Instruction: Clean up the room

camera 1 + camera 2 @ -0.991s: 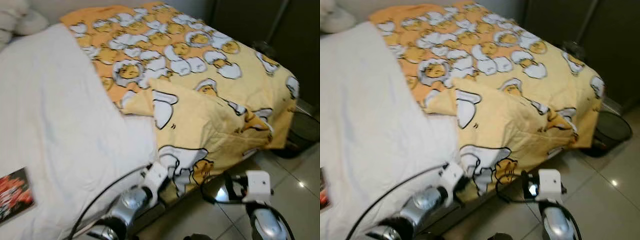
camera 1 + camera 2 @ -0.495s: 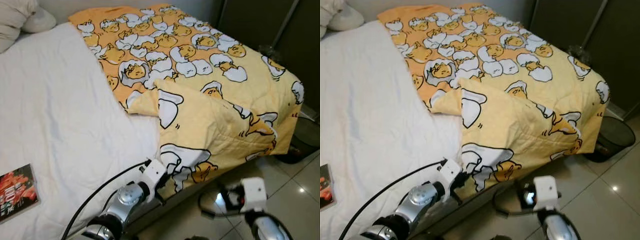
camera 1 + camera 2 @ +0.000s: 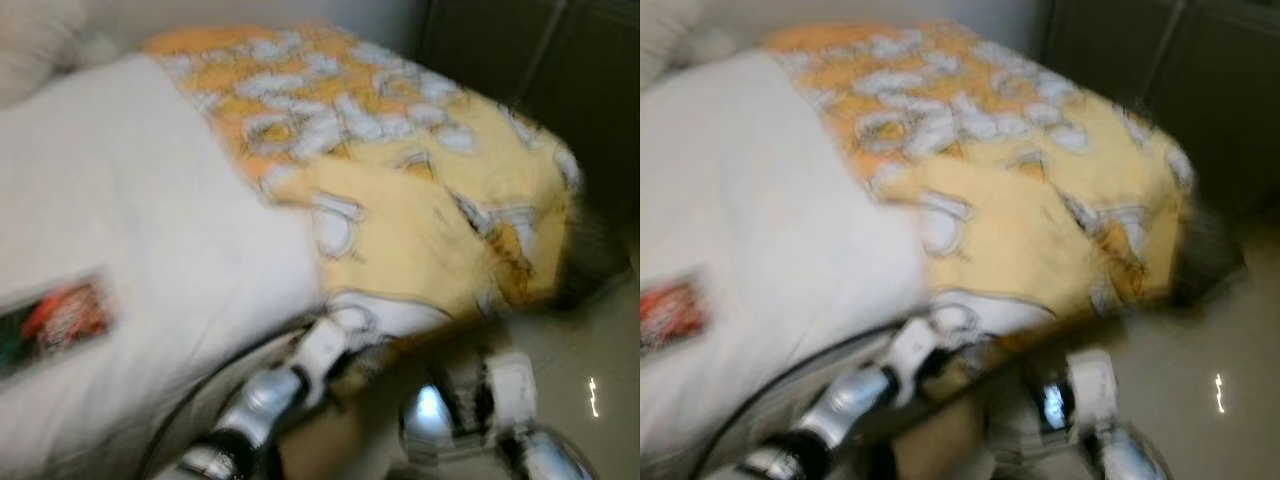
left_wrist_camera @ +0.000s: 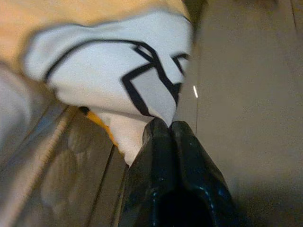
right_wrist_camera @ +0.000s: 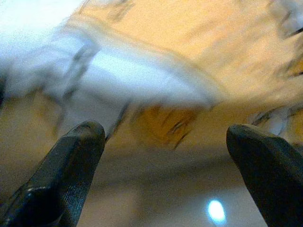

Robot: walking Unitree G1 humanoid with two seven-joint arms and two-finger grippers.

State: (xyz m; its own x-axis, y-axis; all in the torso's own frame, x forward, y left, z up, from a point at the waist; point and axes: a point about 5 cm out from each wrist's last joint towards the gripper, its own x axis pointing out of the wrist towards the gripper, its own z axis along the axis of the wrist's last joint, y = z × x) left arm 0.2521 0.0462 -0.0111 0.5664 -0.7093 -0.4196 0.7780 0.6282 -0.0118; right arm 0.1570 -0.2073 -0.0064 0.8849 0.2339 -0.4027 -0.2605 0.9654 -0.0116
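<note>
We see a bed (image 3: 130, 230) in blurred head views, its white sheet bare on the robot's left side and a yellow cartoon-print quilt (image 3: 420, 200) covering the far and right part, one corner folded back and the near edge hanging over the bed's side toward the tiled floor (image 3: 590, 360). Our left gripper (image 4: 169, 126) sits at that hanging edge: its two black fingers are pressed together, with a white, black-lined patch of the quilt's hem pinched right at their tips and the cloth bunched just beyond them. The quilted fabric side of the mattress runs beside these fingers. Our right gripper (image 5: 165, 142) hovers lower over the floor, its fingers (image 5: 71, 161) spread wide and holding nothing; the quilt's overhang lies ahead of the gap between them, apart from both tips. On the white sheet, well away from either set of fingers, lies a flat red-and-dark printed item (image 3: 60, 318), too blurred to identify. A dark shape (image 3: 595, 255) stands on the floor past the quilt's far corner.
</note>
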